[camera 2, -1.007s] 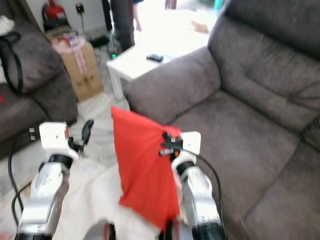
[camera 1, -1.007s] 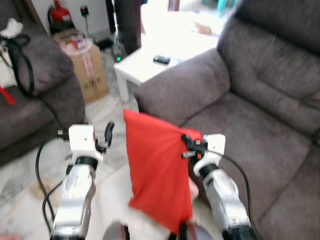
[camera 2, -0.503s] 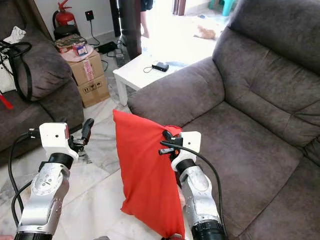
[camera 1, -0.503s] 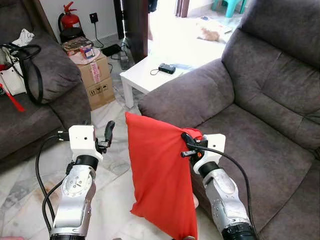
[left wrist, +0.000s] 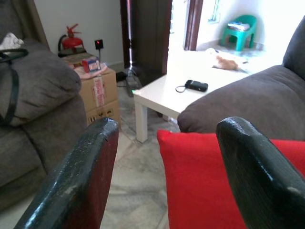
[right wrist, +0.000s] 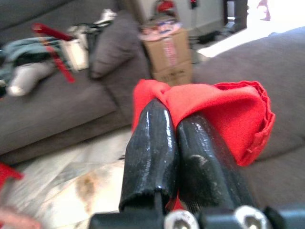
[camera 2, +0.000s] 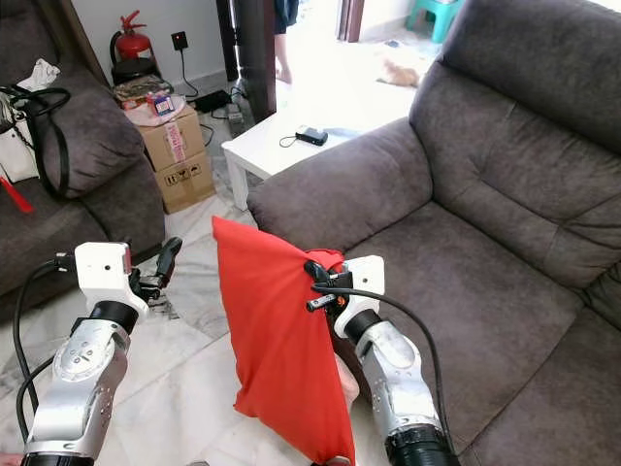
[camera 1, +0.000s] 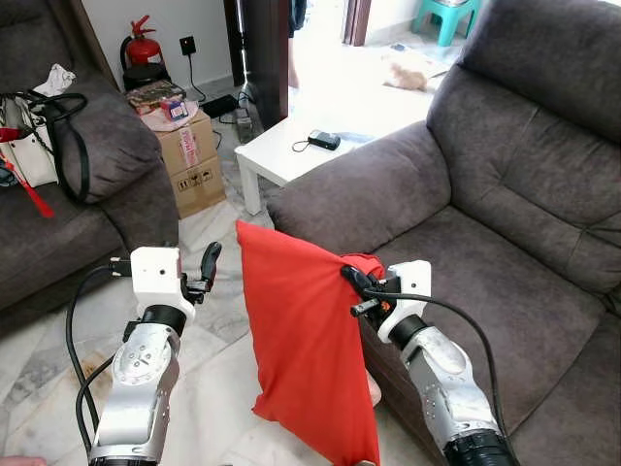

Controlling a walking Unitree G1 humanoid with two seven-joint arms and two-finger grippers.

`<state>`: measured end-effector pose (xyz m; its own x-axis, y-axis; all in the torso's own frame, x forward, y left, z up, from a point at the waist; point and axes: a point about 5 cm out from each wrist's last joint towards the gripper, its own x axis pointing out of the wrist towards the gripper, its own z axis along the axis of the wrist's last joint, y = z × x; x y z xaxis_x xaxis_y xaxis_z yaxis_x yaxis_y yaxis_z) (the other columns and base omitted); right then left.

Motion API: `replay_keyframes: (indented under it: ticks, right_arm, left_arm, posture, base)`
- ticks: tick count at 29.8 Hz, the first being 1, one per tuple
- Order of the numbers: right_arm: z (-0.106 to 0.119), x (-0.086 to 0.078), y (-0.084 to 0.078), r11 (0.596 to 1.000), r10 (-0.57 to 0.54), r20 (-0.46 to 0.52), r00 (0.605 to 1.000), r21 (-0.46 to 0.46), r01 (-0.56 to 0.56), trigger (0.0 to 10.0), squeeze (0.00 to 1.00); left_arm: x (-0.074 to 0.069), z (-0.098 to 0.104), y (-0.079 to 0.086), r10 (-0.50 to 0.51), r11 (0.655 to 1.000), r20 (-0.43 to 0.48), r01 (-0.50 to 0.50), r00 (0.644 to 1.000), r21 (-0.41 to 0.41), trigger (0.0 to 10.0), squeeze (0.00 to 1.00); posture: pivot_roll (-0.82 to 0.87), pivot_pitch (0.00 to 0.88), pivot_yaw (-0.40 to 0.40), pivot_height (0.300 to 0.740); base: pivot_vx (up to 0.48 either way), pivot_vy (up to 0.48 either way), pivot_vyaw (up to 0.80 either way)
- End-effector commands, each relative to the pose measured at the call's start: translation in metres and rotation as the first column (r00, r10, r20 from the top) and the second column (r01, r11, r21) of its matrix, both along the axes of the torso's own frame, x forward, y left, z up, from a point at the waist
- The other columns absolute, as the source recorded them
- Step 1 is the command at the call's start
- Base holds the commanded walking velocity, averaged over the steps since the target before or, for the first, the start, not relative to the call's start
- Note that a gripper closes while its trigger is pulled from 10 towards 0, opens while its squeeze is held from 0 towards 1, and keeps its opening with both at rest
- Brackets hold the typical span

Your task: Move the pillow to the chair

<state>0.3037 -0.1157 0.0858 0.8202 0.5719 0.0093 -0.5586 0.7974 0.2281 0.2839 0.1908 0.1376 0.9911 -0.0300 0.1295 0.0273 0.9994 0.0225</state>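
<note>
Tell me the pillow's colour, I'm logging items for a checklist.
Plain red pillow, clearest in the left eye view, hanging from the right pincer.

No legible text or labels anywhere

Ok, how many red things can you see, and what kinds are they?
Red pillow: 1
Red fire extinguisher: 1
Red strap by the white bag on the left sofa: 1
Small red box on top of the cardboard boxes: 1
Total: at least 4
</note>
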Motion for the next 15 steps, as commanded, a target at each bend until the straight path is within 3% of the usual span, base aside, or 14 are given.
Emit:
replay_keyframes:
  ticks: [1,7,10,15]
  right_arm:
    - [0.043,0.006,0.004,0.996,0.063,0.191,0.980,0.045,-0.073,10.0,0.00]
    - [0.036,-0.004,0.007,0.976,0.216,0.157,0.964,0.007,-0.219,10.0,0.00]
    - [0.031,-0.015,0.009,0.945,0.326,0.122,0.937,-0.004,-0.328,10.0,0.00]
    - [0.027,-0.024,0.008,0.906,0.423,0.082,0.902,-0.023,-0.423,10.0,0.00]
  left_arm:
    - [-0.003,-0.001,0.003,-0.023,1.000,-0.018,0.023,1.000,-0.004,10.0,0.00]
    - [-0.006,-0.001,-0.002,-0.128,0.991,-0.062,0.129,0.990,0.020,10.0,0.00]
    - [-0.014,-0.003,-0.007,-0.260,0.963,-0.121,0.267,0.958,0.039,10.0,0.00]
    - [-0.022,-0.004,-0.009,-0.356,0.928,-0.173,0.370,0.918,0.053,10.0,0.00]
  posture:
    - [0.13,0.084,-0.076,0.740]
    - [0.13,0.086,-0.076,0.740]
    - [0.13,0.086,-0.077,0.740]
    - [0.14,0.087,-0.078,0.740]
  base:
    - [0.000,0.000,0.00]
    - [0.000,0.000,0.00]
    - [0.000,0.000,0.00]
    - [0.000,0.000,0.00]
